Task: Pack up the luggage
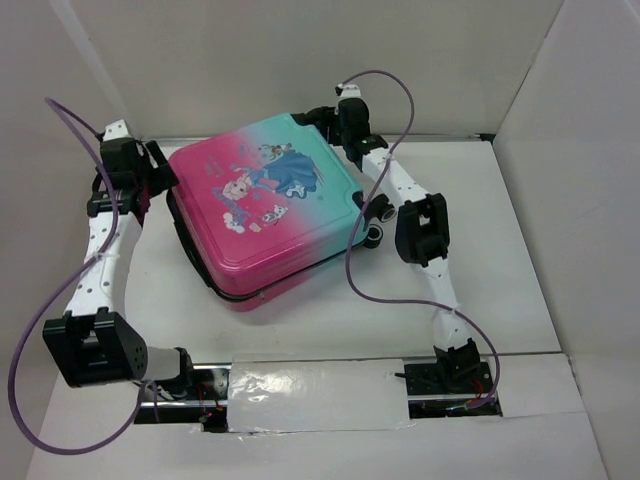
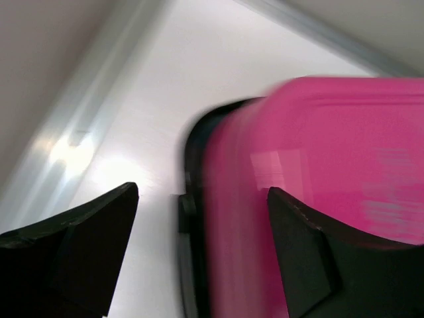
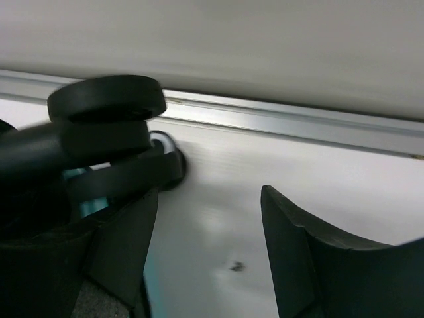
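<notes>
The luggage lies flat and closed on the white table, its pink-to-teal shell with the princess print facing up. My left gripper is at its far left corner, open, with the jaws astride the pink edge and black trim. My right gripper is open at the far right corner, beside a black wheel; a second wheel shows on the right side. Nothing is held.
White walls enclose the table on the left, back and right; a metal strip runs along the back wall's foot. A taped panel lies between the arm bases at the near edge.
</notes>
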Controlling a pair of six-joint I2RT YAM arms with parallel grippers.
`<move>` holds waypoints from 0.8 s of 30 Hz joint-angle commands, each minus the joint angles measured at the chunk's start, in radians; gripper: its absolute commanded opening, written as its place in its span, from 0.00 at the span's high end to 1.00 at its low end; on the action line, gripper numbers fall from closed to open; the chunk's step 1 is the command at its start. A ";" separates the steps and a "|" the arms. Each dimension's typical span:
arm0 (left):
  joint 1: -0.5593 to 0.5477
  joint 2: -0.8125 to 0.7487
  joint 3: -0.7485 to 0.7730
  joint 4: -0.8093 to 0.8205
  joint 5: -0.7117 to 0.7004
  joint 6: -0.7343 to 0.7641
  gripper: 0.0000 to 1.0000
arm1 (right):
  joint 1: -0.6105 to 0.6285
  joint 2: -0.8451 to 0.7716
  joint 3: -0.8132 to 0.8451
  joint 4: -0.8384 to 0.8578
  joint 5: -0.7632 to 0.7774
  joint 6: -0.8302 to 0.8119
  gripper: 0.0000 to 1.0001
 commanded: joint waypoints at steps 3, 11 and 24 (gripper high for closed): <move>-0.086 -0.015 -0.077 0.114 0.291 -0.154 0.08 | 0.293 -0.134 0.060 0.105 -0.235 0.067 0.26; -0.052 0.007 -0.132 0.143 0.320 -0.195 0.08 | 0.313 -0.134 0.110 0.114 -0.204 0.039 0.22; 0.119 -0.123 0.069 0.035 0.276 -0.159 0.02 | 0.103 -0.263 0.046 0.040 -0.221 0.129 0.22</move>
